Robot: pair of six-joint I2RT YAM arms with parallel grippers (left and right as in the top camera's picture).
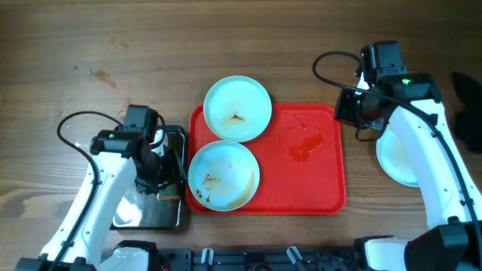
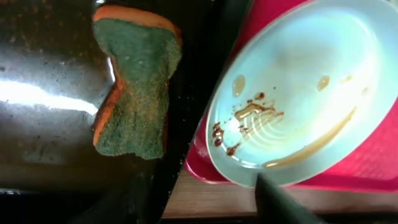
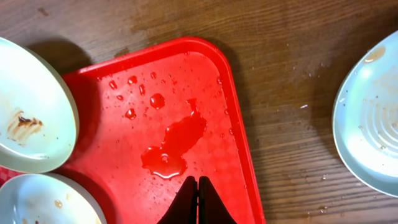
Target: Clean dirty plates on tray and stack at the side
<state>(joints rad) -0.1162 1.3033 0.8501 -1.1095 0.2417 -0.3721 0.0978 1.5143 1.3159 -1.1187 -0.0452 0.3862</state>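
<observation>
Red plastic carried two of my three plates. The tray (image 1: 316,188) lay flat on the table (image 1: 75,45), its long axis running left to right. The far plate (image 1: 238,108) and the near plate (image 1: 223,175) sat on its left half, rims meeting or nearly so, both hollow-up and streaked with brown sauce. Being round, they had no long axis; the far one overhung the tray's far rim. The third plate (image 1: 392,162) lay flat on the table just right of the tray, looking almost clean. I took that spot for the start of the stack. A water puddle (image 3: 174,146) stood on the tray's bare right part.

My left fingers (image 1: 160,181) hung over the black tray (image 1: 143,214) at the left, beside the green-and-orange sponge (image 2: 134,81). They were apart and empty, placed, I judged, to take up the sponge for the near plate. My right fingers (image 3: 199,196) were pressed together, holding nothing, over the tray's right part by the puddle.
</observation>
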